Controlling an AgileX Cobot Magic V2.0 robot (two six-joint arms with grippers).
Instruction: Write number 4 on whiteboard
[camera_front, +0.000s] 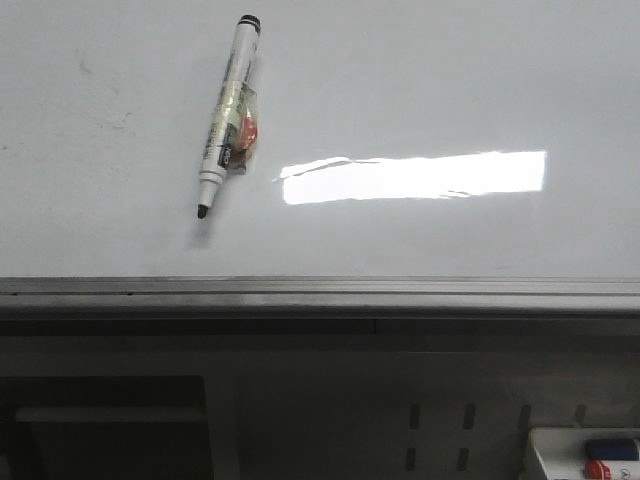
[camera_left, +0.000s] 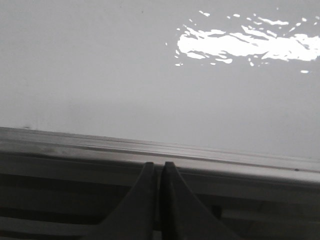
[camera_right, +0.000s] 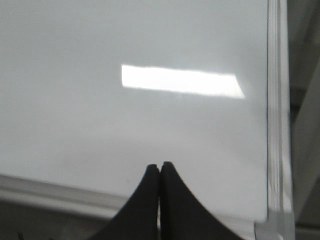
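Marker lying loose on the whiteboard; both grippers clenched on nothing, no 4 drawn.

The whiteboard (camera_front: 420, 90) fills the far part of the front view, glossy white-grey, with a bright rectangular light reflection (camera_front: 415, 176) right of centre and a grey metal edge rail (camera_front: 320, 292) along its near side; a marker (camera_front: 226, 112) lies on the board's left half, uncapped black tip toward the near edge, black end far, a clear wrap with an orange patch (camera_front: 246, 130) on its barrel; no gripper touches it; faint grey smudges (camera_front: 118, 120) sit further left; the left gripper (camera_left: 159, 167) has its fingers pressed together over the rail, grasping nothing; the right gripper (camera_right: 159, 167) is likewise closed and empty above the board near its right corner; a white tray (camera_front: 585, 455) shows at the near right below the board.
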